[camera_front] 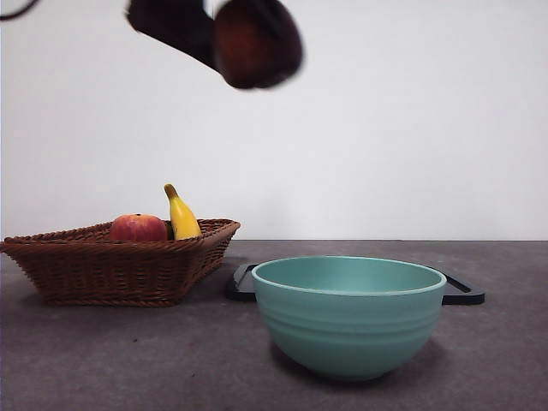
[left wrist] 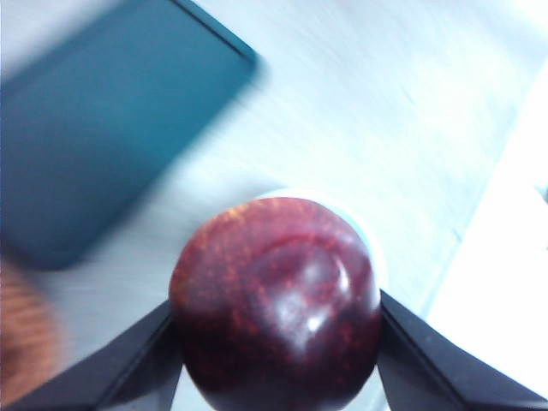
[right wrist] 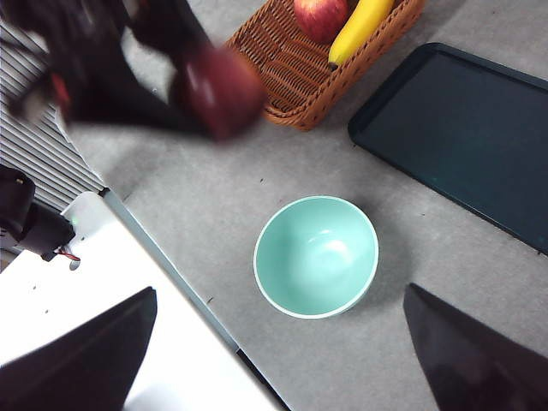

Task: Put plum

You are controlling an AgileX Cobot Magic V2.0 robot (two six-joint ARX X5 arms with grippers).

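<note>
My left gripper (left wrist: pixel 276 347) is shut on the plum (left wrist: pixel 276 282), a dark maroon fruit with a glossy skin. In the front view the plum (camera_front: pixel 257 43) hangs high in the air, above and left of the teal bowl (camera_front: pixel 349 317). In the right wrist view the plum (right wrist: pixel 221 90) and the left arm are blurred, at the upper left, by the basket's left edge. My right gripper (right wrist: pixel 281 295) is open and empty, high above the bowl.
The wicker basket (camera_front: pixel 120 265) at the left holds a red apple (camera_front: pixel 137 228) and a yellow banana (camera_front: pixel 181 216). A dark flat tray (camera_front: pixel 462 291) lies behind the bowl. The table's edge and a white surface (right wrist: pixel 128 342) lie beside the bowl.
</note>
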